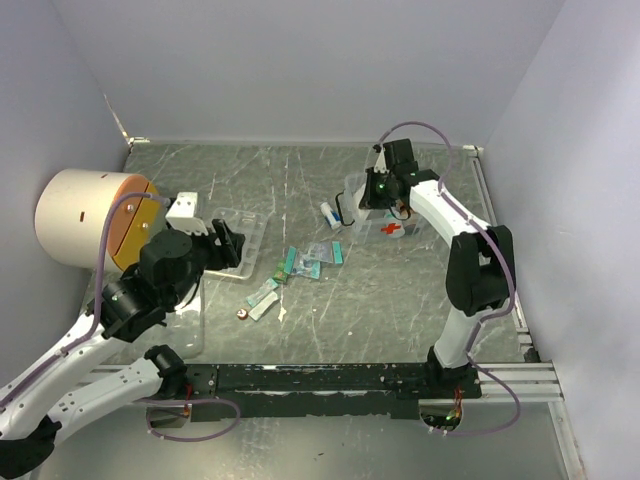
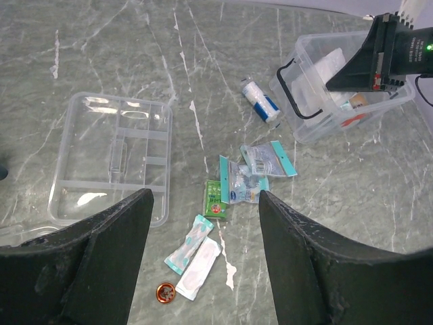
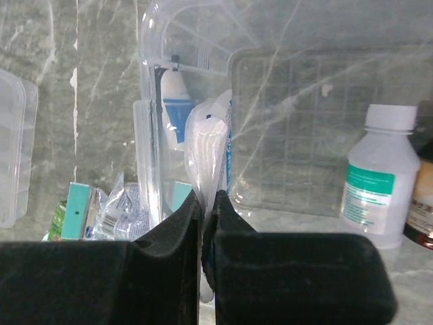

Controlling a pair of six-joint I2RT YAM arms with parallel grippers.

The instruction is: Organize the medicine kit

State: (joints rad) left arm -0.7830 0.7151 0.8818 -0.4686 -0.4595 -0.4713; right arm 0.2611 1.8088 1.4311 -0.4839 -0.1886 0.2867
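The right gripper [image 3: 206,203] is working at the medicine kit [image 2: 318,128], which is sitting open at the far right of the table. Its fingers are pressed together and appear to be pinching the edge of a white packet [image 3: 206,145] right at the case's clear wall. A white bottle [image 3: 379,176] is showing through the plastic to one side; whether it is standing inside the case cannot be told.

The left gripper [image 2: 204,203] is hovering over the left side of the table with its fingers spread wide, holding nothing. The divided tray [image 2: 111,159] is lying out of the case on the left side, well apart from it, with nothing in its compartments.

Loose supplies are lying between tray and case: a bandage roll [image 2: 260,100] just beside the case, clear packets [image 2: 254,172], a green packet [image 2: 216,200], two sachets [image 2: 193,256] and a small round piece [image 2: 165,292].

The job looks only partly done. A few things are sitting in the case, but the scattered supplies are waiting to be gathered, and the tray probably has to go back inside before closing.
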